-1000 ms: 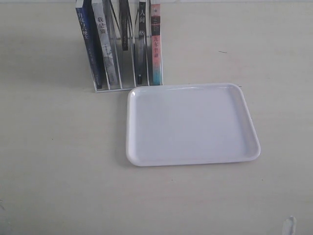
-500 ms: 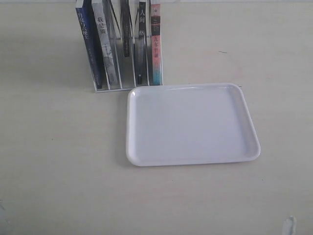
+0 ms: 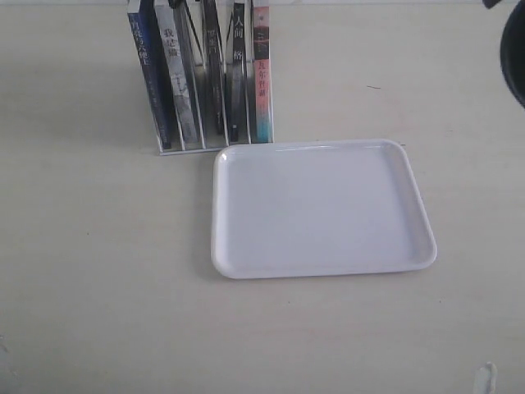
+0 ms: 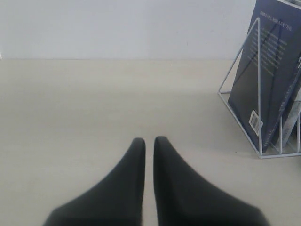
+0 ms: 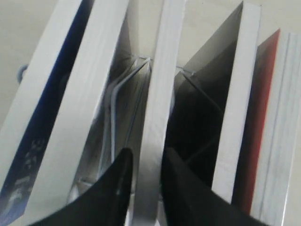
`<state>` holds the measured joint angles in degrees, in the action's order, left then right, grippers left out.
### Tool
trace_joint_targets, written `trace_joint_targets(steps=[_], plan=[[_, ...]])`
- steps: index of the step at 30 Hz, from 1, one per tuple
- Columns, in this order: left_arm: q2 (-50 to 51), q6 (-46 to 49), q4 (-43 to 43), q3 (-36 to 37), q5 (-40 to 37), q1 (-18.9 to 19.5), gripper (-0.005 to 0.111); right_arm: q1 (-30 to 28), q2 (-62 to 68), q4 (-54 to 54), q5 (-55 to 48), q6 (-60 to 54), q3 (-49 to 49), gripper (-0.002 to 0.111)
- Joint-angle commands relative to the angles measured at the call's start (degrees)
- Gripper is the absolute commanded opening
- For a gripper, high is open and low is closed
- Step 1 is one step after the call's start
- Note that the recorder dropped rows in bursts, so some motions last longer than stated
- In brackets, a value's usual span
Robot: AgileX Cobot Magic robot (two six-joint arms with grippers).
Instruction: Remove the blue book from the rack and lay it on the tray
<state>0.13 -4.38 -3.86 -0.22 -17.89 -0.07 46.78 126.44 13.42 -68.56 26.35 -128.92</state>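
The blue book stands upright in the end slot of the white wire rack; its purplish back shows in the left wrist view. Its blue cover is at the edge of the right wrist view. My right gripper is above the rack, its fingers closed on the page edge of a thin dark-spined book in the middle slot, not the blue one. My left gripper is shut and empty, held back in front of the rack, to its left. The white tray lies bare in front of the rack.
A grey-white-spined book, a black-spined book and a pink-and-teal-spined book also stand in the rack. Part of the right arm shows at the far right edge. A small pale object lies near the front right.
The dark-spined middle book has dropped lower into its slot. A dark part of the right arm has come into the exterior view at the top right.
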Motion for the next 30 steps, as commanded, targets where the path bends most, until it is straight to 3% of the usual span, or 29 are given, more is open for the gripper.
trace_joint_targets(steps=[1, 3, 17, 19, 22, 23, 30], plan=[[-0.13, 0.12, -0.12, 0.22, 0.35, -0.59, 0.006, -0.41, 0.07, 0.09, 0.19, -1.85, -0.32, 0.051], [-0.13, 0.12, -0.12, 0.22, 0.35, -0.59, 0.006, -0.41, -0.28, 0.03, 0.19, -1.39, -0.32, 0.055], [-0.13, 0.12, -0.12, 0.22, 0.35, -0.59, 0.006, -0.41, -11.25, -5.33, -0.03, -1.49, -0.32, 0.053], [-0.13, 0.12, -0.12, 0.22, 0.35, -0.59, 0.006, -0.41, -11.63, -8.48, -0.93, -1.99, -0.32, 0.040], [-0.13, 0.12, -0.12, 0.22, 0.35, -0.59, 0.006, -0.27, -11.41, -13.88, -1.41, -6.43, -0.32, 0.005], [-0.13, 0.12, -0.12, 0.22, 0.35, -0.59, 0.006, 0.12, -11.27, -15.35, -1.28, -7.38, -0.32, 0.000], [-0.13, 0.12, -0.12, 0.22, 0.35, -0.59, 0.006, 5.14, -9.16, -17.22, 3.35, -9.25, -0.32, 0.001]])
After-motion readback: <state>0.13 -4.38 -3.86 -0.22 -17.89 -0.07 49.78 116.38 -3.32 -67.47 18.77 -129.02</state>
